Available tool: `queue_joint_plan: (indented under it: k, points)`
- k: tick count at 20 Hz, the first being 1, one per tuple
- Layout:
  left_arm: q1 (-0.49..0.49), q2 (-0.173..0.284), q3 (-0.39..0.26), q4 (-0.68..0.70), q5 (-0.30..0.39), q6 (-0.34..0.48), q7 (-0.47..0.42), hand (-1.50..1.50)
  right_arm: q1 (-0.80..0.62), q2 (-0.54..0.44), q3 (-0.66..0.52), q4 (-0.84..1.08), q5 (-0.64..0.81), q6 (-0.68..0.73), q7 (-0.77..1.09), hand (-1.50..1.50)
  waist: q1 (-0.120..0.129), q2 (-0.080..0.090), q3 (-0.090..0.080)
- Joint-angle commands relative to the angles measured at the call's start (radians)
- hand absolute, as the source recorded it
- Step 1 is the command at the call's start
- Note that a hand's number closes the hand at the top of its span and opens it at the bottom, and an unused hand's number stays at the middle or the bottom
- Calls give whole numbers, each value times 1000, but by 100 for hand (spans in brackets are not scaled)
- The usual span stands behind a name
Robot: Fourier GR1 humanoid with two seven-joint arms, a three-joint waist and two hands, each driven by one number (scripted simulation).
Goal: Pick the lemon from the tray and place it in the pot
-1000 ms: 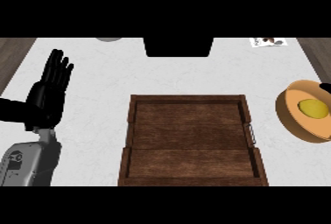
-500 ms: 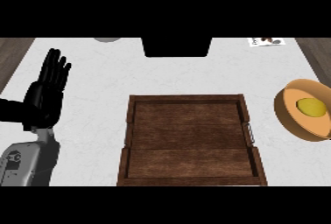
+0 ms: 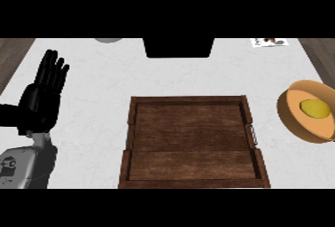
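Observation:
The yellow lemon [image 3: 314, 107] lies inside the orange-brown pot [image 3: 292, 116] at the right edge of the head view. The dark wooden tray [image 3: 192, 101] sits in the middle of the white counter with nothing in it. My left hand [image 3: 43, 98] rests at the left side, fingers straight and pointing up, well away from the tray. My right hand does not show in the view.
A black block [image 3: 178, 47] stands at the counter's far edge, above the tray. A grey round object [image 3: 108, 40] peeks in at the top left, and a small printed card [image 3: 270, 42] lies at the top right. A metal handle [image 3: 251, 134] sits on the tray's right side.

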Motion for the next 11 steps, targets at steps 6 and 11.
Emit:
queue_joint_plan:
  k: [6,11]
  points:
    - [-25,-8,21,66,5,-22,-40,0,173,-38,-134,38,-180,97,-122,-150,3,2,0]
    - [-40,-9,14,29,-1,-13,-2,0,268,-31,-201,113,-243,171,-240,-150,1,2,0]
